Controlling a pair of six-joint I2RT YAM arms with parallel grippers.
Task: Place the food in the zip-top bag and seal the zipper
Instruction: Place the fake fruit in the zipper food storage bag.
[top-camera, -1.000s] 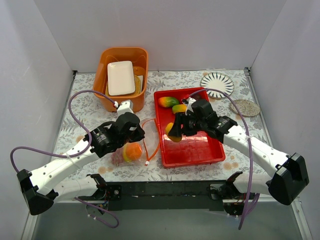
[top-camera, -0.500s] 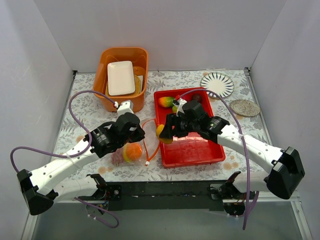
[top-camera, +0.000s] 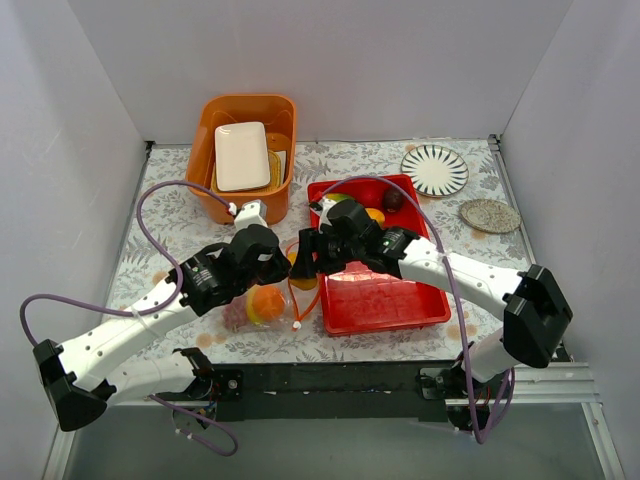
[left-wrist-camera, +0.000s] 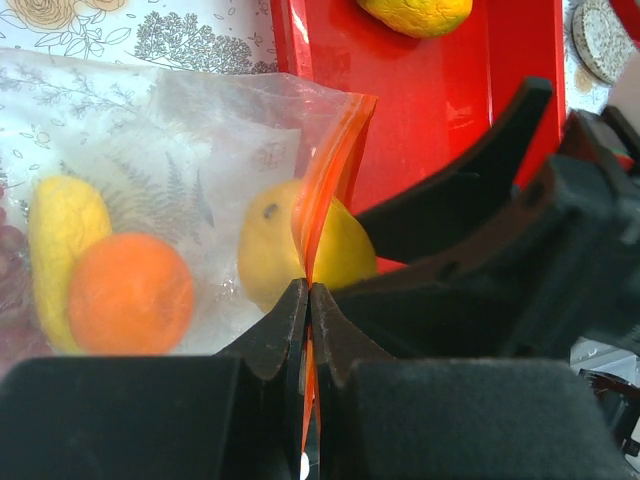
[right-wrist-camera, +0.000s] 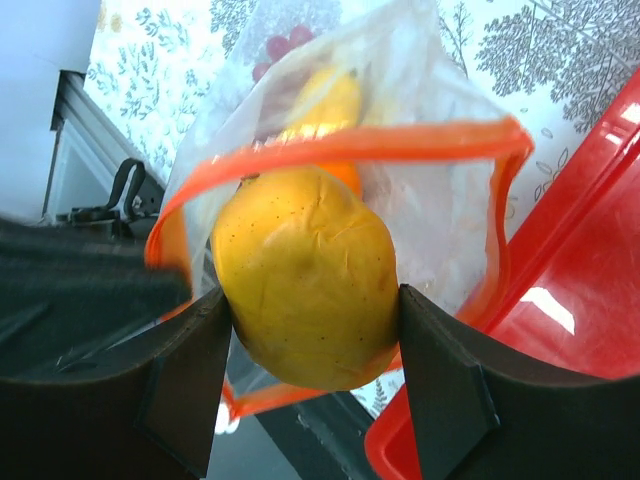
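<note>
Pinched the zipper flat between the closed fingertips of the left hand. Gripped a yellow mango in the right hand, fingers spread wide against its sides, and held it at the open mouth of the zip-top bag. Saw from the right wrist the orange-red strip looping around the mango, with dark red grapes deep in the bag behind it. Saw plainly from the left wrist an orange touching a yellow piece inside the bag, and the mango sitting half past the strip. Found the wider layout from above only: the bag lying on the table just left of the red tray, a dark purple ball at the tray's far end, an orange bin beyond holding a white dish.
</note>
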